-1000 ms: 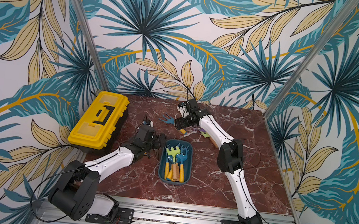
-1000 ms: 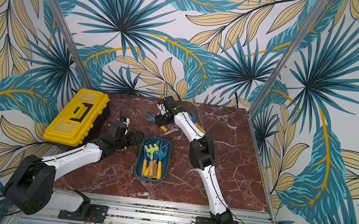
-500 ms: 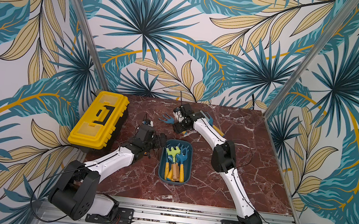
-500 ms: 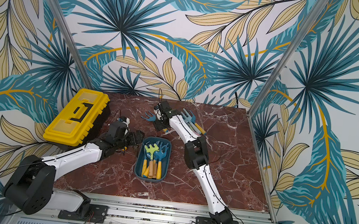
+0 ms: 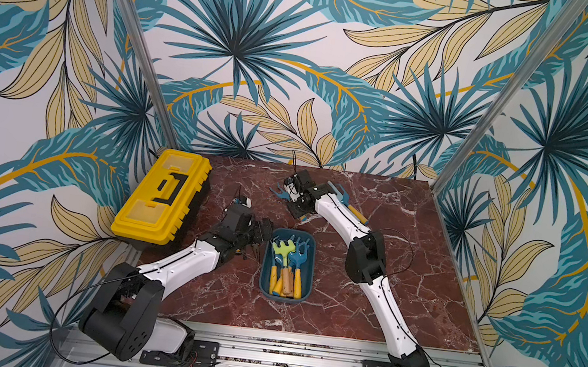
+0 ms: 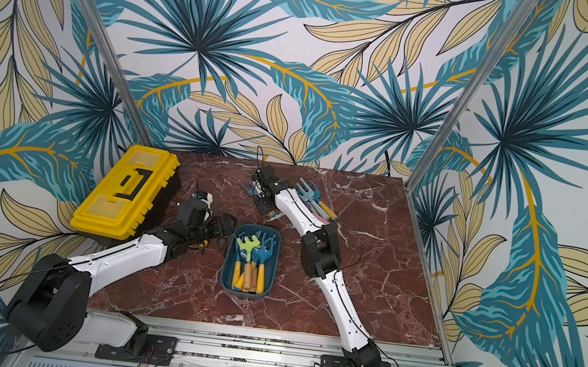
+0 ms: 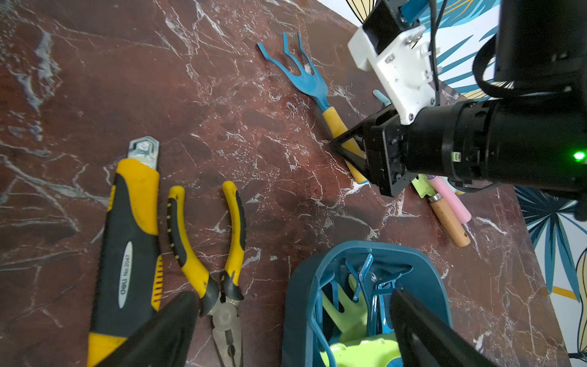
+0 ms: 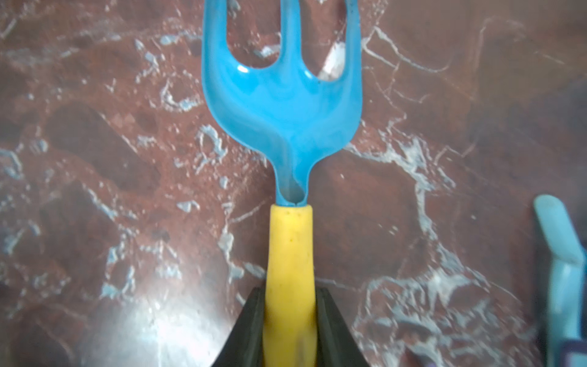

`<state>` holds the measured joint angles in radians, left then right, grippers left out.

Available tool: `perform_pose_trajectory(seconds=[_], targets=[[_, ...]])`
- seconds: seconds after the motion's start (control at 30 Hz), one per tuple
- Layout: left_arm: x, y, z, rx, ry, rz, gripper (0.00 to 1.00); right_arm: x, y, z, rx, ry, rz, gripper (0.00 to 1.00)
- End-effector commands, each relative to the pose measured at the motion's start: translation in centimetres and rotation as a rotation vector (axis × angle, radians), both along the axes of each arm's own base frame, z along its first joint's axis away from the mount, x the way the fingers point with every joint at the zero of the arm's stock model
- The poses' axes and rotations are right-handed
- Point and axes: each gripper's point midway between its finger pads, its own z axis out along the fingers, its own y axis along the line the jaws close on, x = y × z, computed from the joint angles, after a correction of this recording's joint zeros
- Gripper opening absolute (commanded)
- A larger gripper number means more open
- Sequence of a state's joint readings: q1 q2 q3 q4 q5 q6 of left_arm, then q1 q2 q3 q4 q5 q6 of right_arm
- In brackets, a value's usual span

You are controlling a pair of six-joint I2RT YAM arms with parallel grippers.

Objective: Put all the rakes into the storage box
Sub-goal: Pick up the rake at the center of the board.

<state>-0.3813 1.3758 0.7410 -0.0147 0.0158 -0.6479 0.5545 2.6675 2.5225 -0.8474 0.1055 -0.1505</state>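
A rake [image 8: 282,105] with a blue forked head [image 5: 280,192] [image 6: 248,189] and a yellow handle lies on the marble table at the far middle. My right gripper [image 8: 289,317] [image 5: 298,211] is shut on its yellow handle, one finger pressed on each side; the left wrist view shows this grip on the rake [image 7: 305,79] too. The teal storage box [image 5: 267,265] [image 6: 227,260] stands at the table's middle and holds several rakes. My left gripper [image 7: 292,298] [image 5: 264,228] hangs open at the box's far left corner, holding nothing.
A yellow toolbox [image 5: 163,195] sits at the table's left edge. Yellow-handled pliers [image 7: 222,254] and a utility knife [image 7: 133,238] lie left of the box under my left arm. More garden tools [image 6: 315,202] lie behind my right forearm, one with a wooden handle [image 7: 448,219].
My right arm has come down onto the blue rake and its jaws have shut on the yellow handle. The left arm has stayed still.
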Motion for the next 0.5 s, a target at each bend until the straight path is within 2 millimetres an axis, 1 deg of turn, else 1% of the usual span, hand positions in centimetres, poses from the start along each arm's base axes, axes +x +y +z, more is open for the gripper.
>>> perform_pose_trajectory(seconds=[0.0,0.13,0.2,0.37,0.47], targets=[[-0.4,0.7,0.2,-0.002,-0.017,0.018,1.00,-0.2,-0.4,8.0,0.054,-0.108,-0.027,0.16],[-0.5,1.0,0.4,0.005,-0.026,0.026,1.00,-1.8,-1.4,11.9,0.097,-0.151,-0.072,0.13],[-0.5,1.1,0.7,0.005,-0.031,0.028,1.00,-3.2,-1.9,13.4,0.128,-0.153,-0.095,0.13],[-0.7,1.5,1.1,0.013,-0.051,0.045,1.00,-7.6,-3.5,15.6,0.208,-0.118,-0.190,0.13],[-0.7,1.8,1.3,0.016,-0.060,0.054,1.00,-10.7,-4.2,16.2,0.248,-0.087,-0.245,0.13]])
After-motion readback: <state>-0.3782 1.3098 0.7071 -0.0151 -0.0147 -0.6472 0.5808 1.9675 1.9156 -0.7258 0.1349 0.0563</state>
